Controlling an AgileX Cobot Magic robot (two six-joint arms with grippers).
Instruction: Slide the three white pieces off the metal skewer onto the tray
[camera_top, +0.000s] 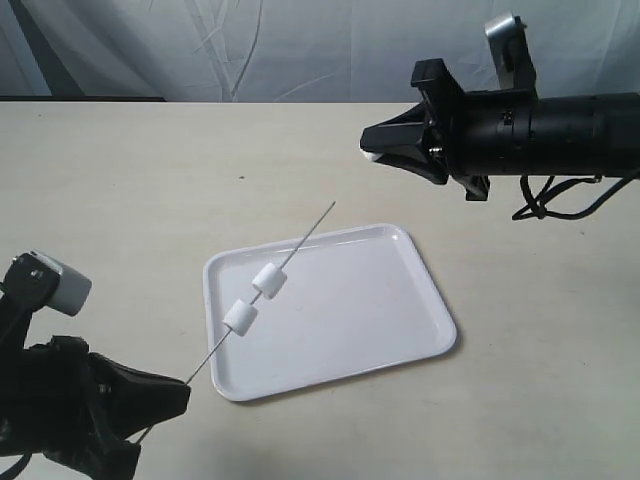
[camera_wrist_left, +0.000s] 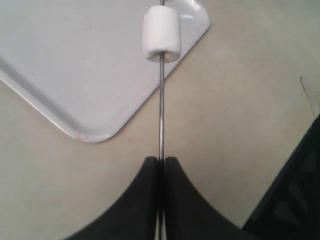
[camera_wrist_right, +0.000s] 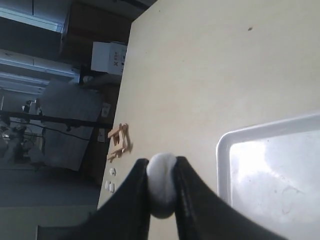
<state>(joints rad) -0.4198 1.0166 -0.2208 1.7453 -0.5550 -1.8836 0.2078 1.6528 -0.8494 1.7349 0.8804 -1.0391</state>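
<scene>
The thin metal skewer (camera_top: 262, 297) slants over the left part of the white tray (camera_top: 380, 320), with two white pieces (camera_top: 270, 281) (camera_top: 240, 317) threaded on it. My left gripper (camera_top: 183, 392) at the lower left is shut on the skewer's near end (camera_wrist_left: 161, 125), and the nearest white piece (camera_wrist_left: 161, 34) shows above the tray's corner (camera_wrist_left: 75, 75). My right gripper (camera_top: 372, 153) hovers high beyond the tray's far right corner, shut on the third white piece (camera_wrist_right: 161, 184), which is squeezed between its fingers. The tray's rim (camera_wrist_right: 223, 150) shows beside it.
The tray lies on a pale beige table (camera_top: 150, 180) with a white fabric backdrop (camera_top: 250, 50) behind. The right arm's black body and cables (camera_top: 560, 150) extend to the right edge. The left arm's bulk (camera_top: 60, 420) fills the lower left corner.
</scene>
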